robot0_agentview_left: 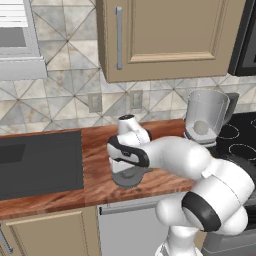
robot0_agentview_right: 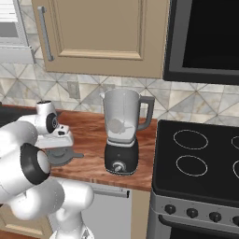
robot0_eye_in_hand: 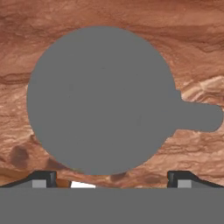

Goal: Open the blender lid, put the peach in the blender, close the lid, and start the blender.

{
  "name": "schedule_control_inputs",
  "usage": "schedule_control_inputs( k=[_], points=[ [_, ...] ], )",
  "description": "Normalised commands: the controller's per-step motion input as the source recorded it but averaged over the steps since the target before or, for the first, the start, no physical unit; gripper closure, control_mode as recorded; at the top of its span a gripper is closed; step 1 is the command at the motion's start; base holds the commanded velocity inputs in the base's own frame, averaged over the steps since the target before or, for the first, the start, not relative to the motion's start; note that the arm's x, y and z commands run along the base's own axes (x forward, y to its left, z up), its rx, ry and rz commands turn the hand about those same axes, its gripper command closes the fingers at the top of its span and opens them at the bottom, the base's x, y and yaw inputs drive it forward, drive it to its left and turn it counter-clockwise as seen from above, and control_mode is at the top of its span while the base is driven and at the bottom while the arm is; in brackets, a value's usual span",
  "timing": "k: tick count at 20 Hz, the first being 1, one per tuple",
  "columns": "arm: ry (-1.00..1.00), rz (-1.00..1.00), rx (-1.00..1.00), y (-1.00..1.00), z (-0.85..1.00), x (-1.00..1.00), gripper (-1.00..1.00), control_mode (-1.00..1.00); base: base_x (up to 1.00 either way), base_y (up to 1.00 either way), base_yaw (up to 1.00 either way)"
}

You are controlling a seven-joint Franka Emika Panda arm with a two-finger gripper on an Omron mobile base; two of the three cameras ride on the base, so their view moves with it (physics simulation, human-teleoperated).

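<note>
Lid (robot0_eye_in_hand: 103,100) positioned flat on counter (robot0_agentview_left: 100,185), directly under gripper (robot0_eye_in_hand: 111,180); fingers spread wide, nothing held. Peach (robot0_agentview_right: 116,125) seen inside blender (robot0_agentview_right: 122,133). Risk: off-centre descent, lid pushed aside.

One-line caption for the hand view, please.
Gripper, jaws spread wide, looks straight down on the blender lid lying flat on the wooden counter, its tab pointing right in the view.

Blender lid (robot0_eye_in_hand: 103,100) flat on counter (robot0_agentview_left: 100,170), left of blender (robot0_agentview_right: 121,133). Peach (robot0_agentview_right: 115,125) inside jar. End effector (robot0_eye_in_hand: 112,181) directly above lid. Stove (robot0_agentview_right: 196,163) right of blender.
</note>
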Motion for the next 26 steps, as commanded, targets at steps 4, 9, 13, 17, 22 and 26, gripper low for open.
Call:
schedule_control_inputs(
  k=[4, 9, 13, 17, 22, 26],
  points=[
    [0.04, 0.0, 0.0, 0.0, -0.21, 0.2, -1.0, -1.0, 0.0, 0.0, 0.0],
    [0.03, 0.0, 0.0, 0.01, -0.19, 0.19, -1.0, -1.0, 0.0, 0.0, 0.0],
    [0.03, 0.0, 0.0, 0.07, -0.12, 0.19, -1.0, -1.0, 0.0, 0.0, 0.0],
    [0.02, 0.0, 0.0, 0.01, -0.12, 0.06, -1.0, -1.0, 0.0, 0.0, 0.0],
    [0.02, 0.0, 0.0, 0.0, -0.15, 0.05, -1.0, -1.0, 0.0, 0.0, 0.0],
    [0.01, 0.0, 0.0, 0.0, -0.17, 0.0, -1.0, -1.0, 0.0, 0.0, 0.0]
  ],
)
